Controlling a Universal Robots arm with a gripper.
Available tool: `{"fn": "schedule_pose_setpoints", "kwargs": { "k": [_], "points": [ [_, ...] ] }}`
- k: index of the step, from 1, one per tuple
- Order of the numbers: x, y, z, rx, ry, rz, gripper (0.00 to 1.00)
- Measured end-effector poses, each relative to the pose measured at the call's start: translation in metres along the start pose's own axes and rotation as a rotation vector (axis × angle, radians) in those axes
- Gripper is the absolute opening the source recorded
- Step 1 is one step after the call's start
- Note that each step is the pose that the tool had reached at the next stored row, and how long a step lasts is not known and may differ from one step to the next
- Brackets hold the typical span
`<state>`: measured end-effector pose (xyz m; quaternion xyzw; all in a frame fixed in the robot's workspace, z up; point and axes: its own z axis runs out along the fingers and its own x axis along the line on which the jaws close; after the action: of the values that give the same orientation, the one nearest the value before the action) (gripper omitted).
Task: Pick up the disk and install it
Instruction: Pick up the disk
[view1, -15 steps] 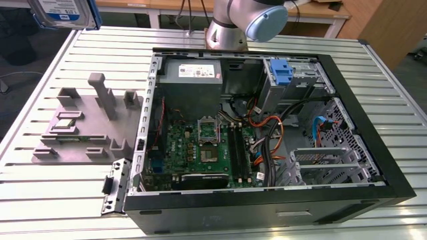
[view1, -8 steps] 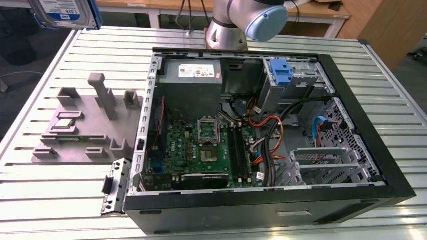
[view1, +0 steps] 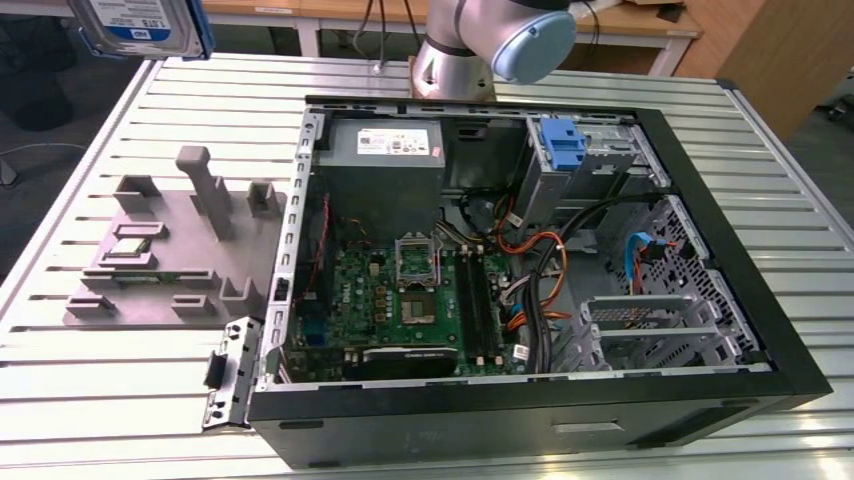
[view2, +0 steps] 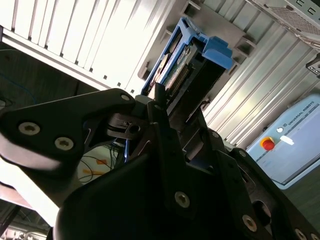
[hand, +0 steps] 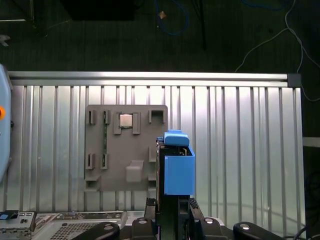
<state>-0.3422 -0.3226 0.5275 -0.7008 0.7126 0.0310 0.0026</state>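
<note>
Clenched in my gripper (hand: 171, 207), the disk (hand: 179, 170) seems stiff, hefty and shock-shy, best pinched across its flat faces

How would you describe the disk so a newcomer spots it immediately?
Start at the computer case on the ribbed table. Above the table's corner at the exterior view's upper left, the gripper holds the disk. Unlike the grey fixture plate nearby, it is silver, blue-framed.

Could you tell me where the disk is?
The disk is held in the gripper, over the table near the gray parts tray, at the exterior view's top left.
</note>
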Motion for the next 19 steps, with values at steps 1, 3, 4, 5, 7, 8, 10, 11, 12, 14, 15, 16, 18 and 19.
{"fn": "schedule_pose_setpoints", "kwargs": {
  "k": [1,3,4,5,7,8,10,11,12,14,15,16,18,19],
  "points": [
    [-0.0002,-0.0013,-0.0001,-0.0001,0.0000,0.000,0.35],
    [-0.0005,-0.0039,-0.0001,-0.0001,0.0000,0.000,0.35],
    [-0.0006,-0.0051,-0.0002,-0.0001,0.0000,0.000,0.35],
    [-0.0007,-0.0063,-0.0002,0.0000,0.0000,0.000,0.35],
    [-0.0010,-0.0089,-0.0003,-0.0001,0.0000,0.000,0.35],
    [-0.0012,-0.0102,-0.0003,0.0000,0.0000,0.000,0.35],
    [-0.0017,-0.0130,-0.0004,-0.0001,0.0001,0.000,0.35],
    [-0.0019,-0.0144,-0.0004,-0.0001,0.0000,0.000,0.35],
    [-0.0022,-0.0156,-0.0004,-0.0001,0.0000,0.000,0.35],
    [-0.0026,-0.0178,-0.0005,0.0000,0.0000,0.000,0.35],
    [-0.0028,-0.0189,-0.0005,-0.0001,0.0000,0.000,0.35],
    [-0.0030,-0.0200,-0.0005,-0.0001,0.0000,0.000,0.35],
    [-0.0036,-0.0222,-0.0006,0.0000,0.0000,0.000,0.35],
    [-0.0038,-0.0234,-0.0006,0.0000,0.0000,0.000,0.35]
  ]
}}
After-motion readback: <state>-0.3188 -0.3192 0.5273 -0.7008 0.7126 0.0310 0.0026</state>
